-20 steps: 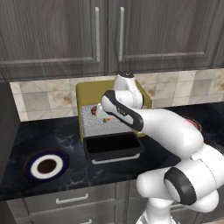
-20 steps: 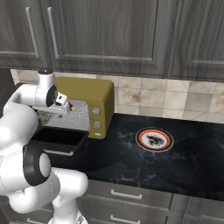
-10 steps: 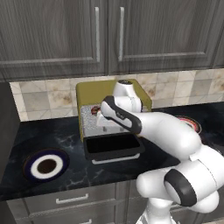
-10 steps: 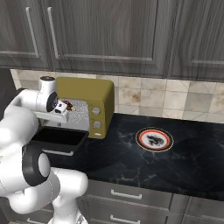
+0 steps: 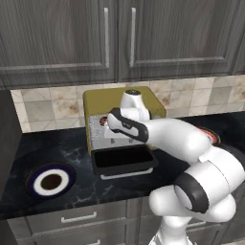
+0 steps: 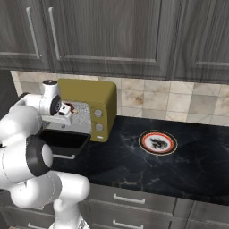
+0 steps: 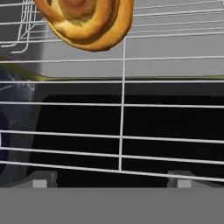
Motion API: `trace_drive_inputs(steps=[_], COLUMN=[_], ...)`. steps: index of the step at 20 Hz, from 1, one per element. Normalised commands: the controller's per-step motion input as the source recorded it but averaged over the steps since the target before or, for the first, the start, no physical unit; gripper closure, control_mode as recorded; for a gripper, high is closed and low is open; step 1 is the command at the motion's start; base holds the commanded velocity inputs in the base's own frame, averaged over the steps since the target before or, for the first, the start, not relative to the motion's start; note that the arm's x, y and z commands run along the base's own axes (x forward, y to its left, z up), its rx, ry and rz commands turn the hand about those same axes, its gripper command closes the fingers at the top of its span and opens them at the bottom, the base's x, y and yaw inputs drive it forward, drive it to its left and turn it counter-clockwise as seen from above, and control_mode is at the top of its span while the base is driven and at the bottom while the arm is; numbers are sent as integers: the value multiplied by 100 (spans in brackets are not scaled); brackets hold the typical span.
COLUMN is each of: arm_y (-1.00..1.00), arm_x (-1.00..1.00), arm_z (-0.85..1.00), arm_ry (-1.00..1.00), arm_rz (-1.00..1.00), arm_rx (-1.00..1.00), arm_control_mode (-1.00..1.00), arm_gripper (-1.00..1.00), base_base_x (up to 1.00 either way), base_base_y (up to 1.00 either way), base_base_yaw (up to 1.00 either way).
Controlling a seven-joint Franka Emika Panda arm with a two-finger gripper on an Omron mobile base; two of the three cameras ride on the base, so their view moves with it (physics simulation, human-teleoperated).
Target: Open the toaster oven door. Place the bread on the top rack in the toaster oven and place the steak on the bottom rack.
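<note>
Fingertips (image 7: 178, 183) stand wide apart with nothing between them, the gripper (image 6: 66, 109) at the toaster oven (image 6: 91, 95) mouth over the dropped toaster oven door (image 5: 123, 160). Just ahead, the bread (image 7: 85, 19) rests on the top rack (image 7: 123, 109). Well off to the right, the steak (image 6: 156, 143) waits on its plate (image 6: 144, 136).

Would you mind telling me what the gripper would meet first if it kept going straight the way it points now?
Most likely the wire rack right ahead of the gripper; the bread lies further along it, though depth is unclear.
</note>
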Motion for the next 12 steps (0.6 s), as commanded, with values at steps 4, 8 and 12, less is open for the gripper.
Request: trace_drive_inputs(steps=[4, 8, 12], arm_y=[0, 0, 0], arm_x=[40, 40, 42], arm_z=[0, -7, -11], arm_ry=[0, 0, 0], arm_rz=[0, 0, 0], arm_rx=[0, -1, -2], arm_control_mode=[-100, -100, -100], arm_gripper=[-100, -100, -100], base_base_x=[0, 0, 0], base_base_y=[0, 0, 0], base_base_yaw=[0, 0, 0])
